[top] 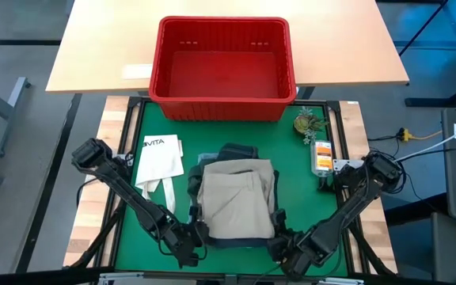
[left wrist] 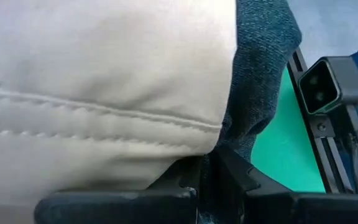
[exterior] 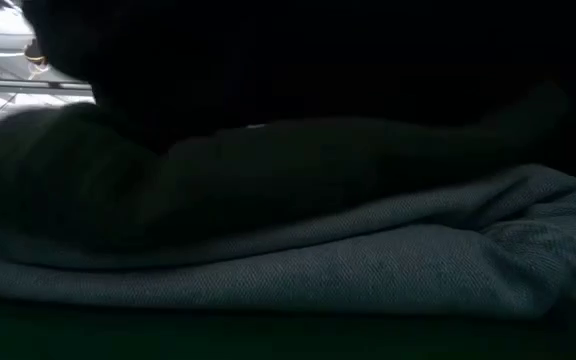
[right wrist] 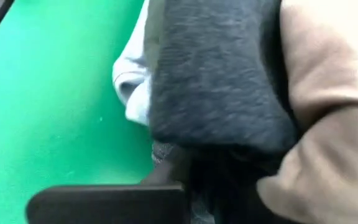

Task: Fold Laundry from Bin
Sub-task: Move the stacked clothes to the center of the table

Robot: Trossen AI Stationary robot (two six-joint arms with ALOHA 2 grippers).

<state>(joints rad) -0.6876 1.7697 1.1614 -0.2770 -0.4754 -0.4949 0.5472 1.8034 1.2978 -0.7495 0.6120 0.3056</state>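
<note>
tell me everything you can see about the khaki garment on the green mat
The khaki garment is a beige, smooth woven piece, folded into a rough rectangle with a stitched seam showing in the left wrist view. It lies flat on top of a stack of darker garments, on the green mat, in front of the red bin. The left gripper and right gripper are both shut at the stack's near corners; which layers they pinch cannot be told.

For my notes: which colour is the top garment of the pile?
Khaki-beige garment; the high view shows it best.
</note>
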